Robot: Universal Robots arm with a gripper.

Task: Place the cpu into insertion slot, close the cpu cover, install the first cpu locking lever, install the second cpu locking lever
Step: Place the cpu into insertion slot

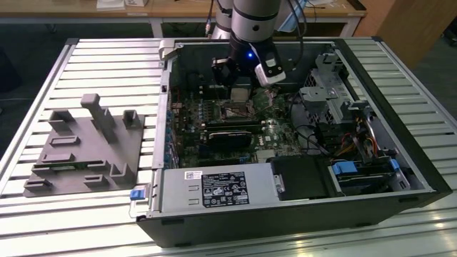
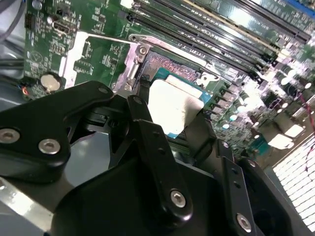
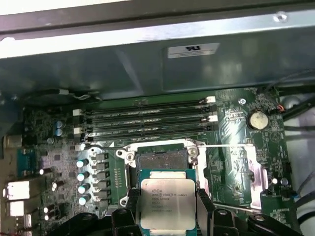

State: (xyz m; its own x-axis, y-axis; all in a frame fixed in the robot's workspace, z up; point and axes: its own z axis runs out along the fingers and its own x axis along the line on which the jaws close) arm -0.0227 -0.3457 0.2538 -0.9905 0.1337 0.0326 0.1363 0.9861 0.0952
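**CPU pinched in the hand, poised just off the open slot**

A slatted metal tabletop [image 1: 107, 64] carries an open computer case [image 1: 421, 176] lying on its side, with a grey moulded fixture [image 1: 85, 150] on the slats to the exterior view's left. The arm [image 1: 250, 21] reaches down into the far part of the case, over the green motherboard [image 3: 236, 147].

The hand [image 3: 167, 209] is pressed onto the cpu [image 3: 167, 204], with one black finger on each of two opposite edges and the pale metal face turned outward. The same pinch shows in the second wrist view, where the cpu [image 2: 174, 105] sits between the fingers [image 2: 142, 118].

The relation that matters is cpu to insertion slot [image 3: 162, 160]. The slot lies just beyond the chip, on the side towards the long black memory slots [image 3: 147, 115]. In the first wrist view the chip overlaps the slot's rim on the side away from those memory slots. Its edges run roughly parallel to the rim, so the turn looks about right. The chip is close to square, so it has no long axis to speak of.

I judge it to be raised above the socket and not yet seated. The dark socket face [image 2: 167, 64] is bare.

Room is tight but open. Silvery frame parts ring the slot, and thin wire levers [image 3: 226, 146] lie swung out to either side, apart from the chip. Small capacitors [image 3: 81, 174] stand near one flank of the slot.
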